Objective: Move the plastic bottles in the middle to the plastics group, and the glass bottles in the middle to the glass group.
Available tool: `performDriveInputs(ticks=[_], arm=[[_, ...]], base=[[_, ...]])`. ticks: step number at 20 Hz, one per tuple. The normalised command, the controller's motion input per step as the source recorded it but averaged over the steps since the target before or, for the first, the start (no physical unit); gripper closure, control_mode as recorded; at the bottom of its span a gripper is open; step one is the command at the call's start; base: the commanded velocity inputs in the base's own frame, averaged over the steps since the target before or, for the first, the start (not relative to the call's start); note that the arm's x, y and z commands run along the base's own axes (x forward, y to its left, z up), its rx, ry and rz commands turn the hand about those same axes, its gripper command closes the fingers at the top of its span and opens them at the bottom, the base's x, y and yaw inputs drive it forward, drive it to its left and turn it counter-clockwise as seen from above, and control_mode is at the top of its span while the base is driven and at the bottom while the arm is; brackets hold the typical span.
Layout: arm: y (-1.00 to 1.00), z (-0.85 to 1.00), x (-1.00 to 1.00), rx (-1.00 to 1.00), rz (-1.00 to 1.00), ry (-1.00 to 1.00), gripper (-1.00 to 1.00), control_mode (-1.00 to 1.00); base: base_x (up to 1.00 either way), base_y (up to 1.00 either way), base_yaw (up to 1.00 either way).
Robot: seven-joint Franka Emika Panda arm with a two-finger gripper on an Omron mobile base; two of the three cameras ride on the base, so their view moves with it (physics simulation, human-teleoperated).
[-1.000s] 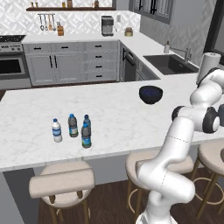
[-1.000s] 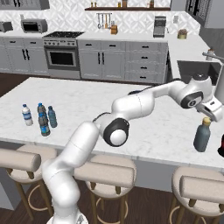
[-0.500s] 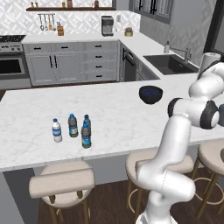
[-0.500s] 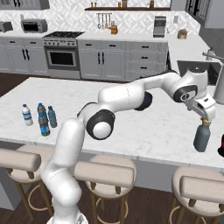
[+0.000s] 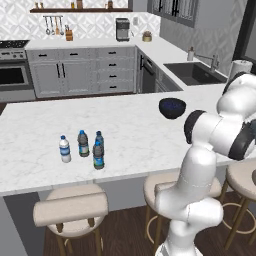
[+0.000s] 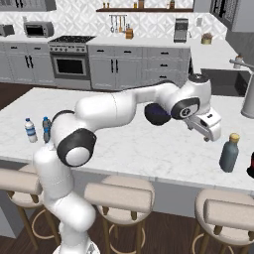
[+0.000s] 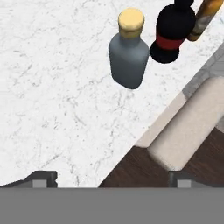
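The glass bottle (image 7: 129, 52), broad and grey-blue with a tan stopper, stands upright near the counter's front edge (image 6: 229, 152). My gripper (image 6: 214, 133) hovers just left of it, open and empty; its fingertips (image 7: 41, 177) are spread wide apart. At the far left of the counter stand the plastic bottles, a translucent blue one (image 5: 99, 139) and a dark one with a blue band (image 5: 98, 155). They are close beside the plastics group, a clear-white bottle (image 5: 65, 149) and a dark bottle (image 5: 83, 143).
A black bottle with a red band (image 7: 172, 33) and an amber bottle (image 7: 205, 15) stand right beside the glass bottle. A black bowl (image 5: 172, 107) sits mid-counter. Stools (image 7: 192, 131) line the counter's front edge.
My gripper has drawn back to the left from above the glass bottle, staying open. The bottle stands where it was.
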Motion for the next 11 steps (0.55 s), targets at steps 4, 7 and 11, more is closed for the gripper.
performDriveInputs(ticks=[4,7,11], arm=[[1.00,0.01,-0.50,-0.14,0.17,0.08,-1.00,-1.00],[0.98,0.07,-0.50,-0.05,0.25,0.11,-1.00,-1.00],[0.94,0.13,-0.51,-0.03,0.36,0.06,-1.00,-1.00]], base=[[0.00,0.00,0.00],[0.00,0.00,0.00],[0.00,0.00,0.00]])
